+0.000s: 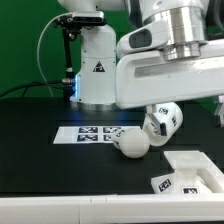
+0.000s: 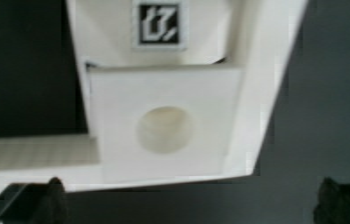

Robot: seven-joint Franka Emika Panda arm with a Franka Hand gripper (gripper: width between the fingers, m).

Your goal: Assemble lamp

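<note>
The lamp lies in parts on the black table. The angular white base block (image 1: 190, 172) sits at the front of the exterior view's right. In the wrist view the base (image 2: 172, 110) fills the middle, with an oval socket hole and a square tag. The round bulb (image 1: 131, 142) lies next to the marker board. The tagged shade (image 1: 163, 120) lies on its side just behind the bulb. My gripper (image 2: 190, 205) is open and empty, with its dark fingertips (image 2: 30, 200) wide apart beside the base's edge, not touching it. In the exterior view the gripper's fingers show.
The marker board (image 1: 95, 133) lies flat in the middle of the table. The robot's white pedestal (image 1: 95, 75) stands behind it, with cables to the exterior view's left. The arm's large white link (image 1: 165, 65) hangs over the shade and base. A pale table edge (image 1: 60, 205) runs along the front.
</note>
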